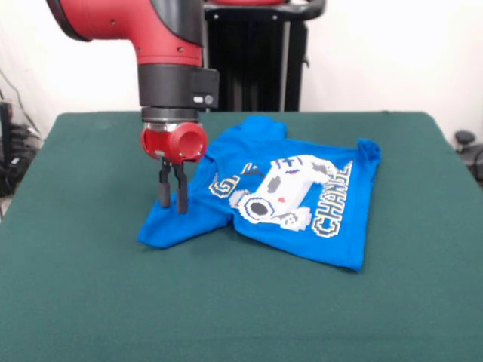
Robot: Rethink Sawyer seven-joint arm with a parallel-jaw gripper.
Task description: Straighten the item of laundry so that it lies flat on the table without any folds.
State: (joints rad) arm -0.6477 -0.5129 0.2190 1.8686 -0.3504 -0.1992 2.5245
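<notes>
The bright blue T-shirt (287, 204) lies on the dark green table (83, 286), a little right of centre, with its controller print and lettering facing up. Its left part is folded under and bunched, which hides part of the lettering. A sleeve sticks up at the far side and the right corner is rumpled. My gripper (173, 205) hangs at a tilt from the red arm over the shirt's left edge. Its two black fingers (164, 192) stand a small gap apart, with their tips several centimetres above the cloth. Nothing is held between them.
The robot's black pedestal (256, 60) stands behind the table's far edge. Dark equipment (468, 147) shows beyond the right edge and cables (11, 151) beyond the left edge. Green cloth surrounds the shirt on all sides.
</notes>
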